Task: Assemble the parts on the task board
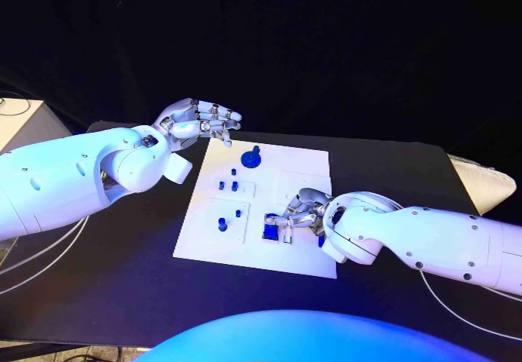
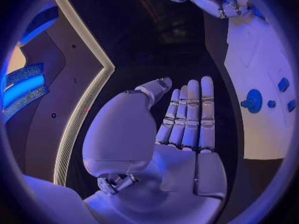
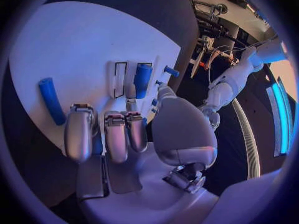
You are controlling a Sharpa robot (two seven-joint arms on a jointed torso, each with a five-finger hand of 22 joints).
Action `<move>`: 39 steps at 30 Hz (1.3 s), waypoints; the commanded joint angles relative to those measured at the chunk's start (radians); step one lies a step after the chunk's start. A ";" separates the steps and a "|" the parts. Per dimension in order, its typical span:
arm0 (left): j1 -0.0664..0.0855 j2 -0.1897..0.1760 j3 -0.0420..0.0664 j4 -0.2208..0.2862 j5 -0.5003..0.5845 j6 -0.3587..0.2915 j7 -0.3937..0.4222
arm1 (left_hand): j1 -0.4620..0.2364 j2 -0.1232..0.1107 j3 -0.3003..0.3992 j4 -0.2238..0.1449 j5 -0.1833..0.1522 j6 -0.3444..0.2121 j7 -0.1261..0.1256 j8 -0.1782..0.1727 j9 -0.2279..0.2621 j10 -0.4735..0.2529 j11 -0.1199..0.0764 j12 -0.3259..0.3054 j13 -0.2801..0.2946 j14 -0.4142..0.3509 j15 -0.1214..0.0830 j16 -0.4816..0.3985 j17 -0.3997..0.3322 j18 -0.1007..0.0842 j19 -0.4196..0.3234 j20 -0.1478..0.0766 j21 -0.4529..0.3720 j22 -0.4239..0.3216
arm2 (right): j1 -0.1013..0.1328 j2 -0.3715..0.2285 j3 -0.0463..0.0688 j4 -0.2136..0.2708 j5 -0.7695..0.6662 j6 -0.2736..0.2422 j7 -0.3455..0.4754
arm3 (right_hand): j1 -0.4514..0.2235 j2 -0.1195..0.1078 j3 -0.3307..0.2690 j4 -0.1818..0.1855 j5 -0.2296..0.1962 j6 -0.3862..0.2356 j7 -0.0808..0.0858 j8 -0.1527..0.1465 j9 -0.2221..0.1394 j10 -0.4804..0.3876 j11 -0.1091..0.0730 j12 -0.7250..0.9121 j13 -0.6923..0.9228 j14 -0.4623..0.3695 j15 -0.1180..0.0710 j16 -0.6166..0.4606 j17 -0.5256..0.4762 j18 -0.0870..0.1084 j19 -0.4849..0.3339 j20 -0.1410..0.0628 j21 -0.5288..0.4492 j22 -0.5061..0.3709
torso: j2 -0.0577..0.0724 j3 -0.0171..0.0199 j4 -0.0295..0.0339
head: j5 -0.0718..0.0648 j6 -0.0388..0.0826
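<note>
On the black table (image 1: 130, 271):
Task board (image 1: 299, 170): white, blue parts (image 1: 251, 157) standing in it.
Left hand (image 1: 199, 119): raised beside the board's far corner (fingers straight, holding nothing).
Right hand (image 1: 296, 216): fingers curled over the board; grip cannot be told.

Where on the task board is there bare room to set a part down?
The task board is bare along its far right side, between the round blue knob and the right hand, and along its near left corner. It is crowded around the right hand, where blue parts sit.
</note>
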 commanded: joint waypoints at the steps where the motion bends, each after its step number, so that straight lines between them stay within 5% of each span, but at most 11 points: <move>1: 0.000 0.000 0.001 0.003 -0.003 0.015 0.001 | -0.007 0.003 0.000 0.005 0.003 -0.010 0.000 0.004 -0.001 -0.007 -0.002 0.006 -0.002 -0.002 0.003 -0.003 -0.001 0.014 0.003 0.006 -0.005 -0.001 | -0.001 -0.003 0.000 0.003 -0.005 0.006 0.017 | -0.015 0.000 -0.008 0.000 -0.008 -0.009 0.002 0.004 0.001 0.074 -0.006 -0.006 0.223 0.098 -0.007 0.002 0.236 -0.007 0.050 -0.004 -0.006 0.147 | 0.000 0.0002 0.0006 | 0.001 0.000; 7: 0.000 -0.001 0.000 0.004 -0.004 0.017 0.000 | -0.008 0.002 0.000 0.006 0.003 -0.013 0.000 0.003 -0.002 -0.010 -0.001 0.006 -0.002 -0.004 0.004 -0.003 -0.002 0.014 0.004 0.006 -0.006 -0.002 | -0.001 -0.024 0.000 0.019 -0.004 -0.020 0.062 | 0.012 0.014 -0.004 -0.003 0.001 -0.012 0.001 0.007 0.001 0.074 -0.006 -0.007 0.222 0.097 -0.007 0.001 0.235 -0.006 0.049 -0.004 -0.009 0.146 | 0.000 0.0000 0.0018 | 0.000 0.000; 16: 0.000 -0.001 0.000 0.004 -0.003 0.014 0.010 | -0.008 0.002 0.000 0.006 0.003 -0.014 0.001 0.003 -0.002 -0.011 -0.001 0.006 -0.002 -0.005 0.004 -0.003 -0.002 0.014 0.004 0.006 -0.007 -0.003 | 0.002 -0.153 0.002 0.109 0.070 -0.104 0.232 | 0.194 0.028 0.031 -0.016 0.050 -0.054 0.015 -0.007 -0.011 0.065 0.005 -0.022 0.213 0.096 0.001 -0.003 0.227 -0.003 0.047 0.002 -0.028 0.140 | -0.001 -0.0006 -0.0033 | -0.007 0.000; 23: 0.000 -0.001 0.000 0.006 -0.001 0.013 0.013 | -0.008 0.002 0.000 0.007 0.003 -0.015 0.001 0.003 -0.002 -0.012 0.000 0.007 -0.002 -0.005 0.005 -0.003 -0.002 0.014 0.005 0.007 -0.007 -0.003 | 0.005 -0.273 0.003 0.145 0.082 -0.093 0.235 | 0.256 0.009 0.065 -0.020 0.018 -0.048 0.016 -0.016 -0.020 0.071 0.005 -0.015 0.219 0.098 0.002 0.000 0.235 -0.006 0.051 0.003 -0.015 0.148 | -0.003 0.0003 -0.0120 | -0.014 0.000; 30: 0.000 0.000 0.000 0.004 0.000 0.014 0.014 | -0.008 0.002 -0.001 0.008 0.002 -0.015 0.001 0.003 -0.003 -0.012 0.000 0.007 -0.002 -0.006 0.005 -0.003 -0.002 0.014 0.005 0.007 -0.008 -0.004 | -0.022 -0.365 -0.001 0.158 -0.010 -0.082 0.213 | 0.272 -0.007 0.074 -0.019 0.017 -0.038 0.013 -0.017 -0.022 0.072 0.003 -0.012 0.221 0.100 0.001 0.004 0.244 -0.008 0.054 0.003 -0.003 0.155 | -0.006 0.0027 -0.0212 | -0.015 0.000; 35: 0.000 0.002 0.000 0.002 0.000 0.016 0.014 | -0.008 0.002 -0.001 0.008 0.002 -0.015 0.001 0.003 -0.003 -0.012 0.000 0.007 -0.002 -0.006 0.005 -0.003 -0.002 0.014 0.005 0.007 -0.008 -0.004 | -0.043 -0.364 -0.004 0.148 -0.041 -0.083 0.152 | 0.268 -0.018 0.075 -0.011 0.017 -0.030 0.013 -0.017 -0.024 0.074 0.003 -0.010 0.223 0.100 0.000 0.005 0.246 -0.010 0.055 0.003 0.004 0.159 | -0.007 0.0061 -0.0317 | -0.011 0.000; 39: -0.001 0.006 -0.001 0.000 0.000 0.019 0.014 | -0.008 0.002 -0.001 0.008 0.002 -0.015 0.001 0.003 -0.003 -0.012 0.000 0.007 -0.002 -0.006 0.005 -0.003 -0.002 0.014 0.005 0.007 -0.008 -0.004 | -0.058 -0.339 -0.005 0.134 -0.066 -0.098 0.113 | 0.266 -0.021 0.075 -0.008 0.017 -0.027 0.012 -0.017 -0.024 0.074 0.002 -0.010 0.223 0.100 0.000 0.005 0.246 -0.009 0.055 0.003 0.003 0.158 | -0.007 0.0073 -0.0292 | -0.013 0.000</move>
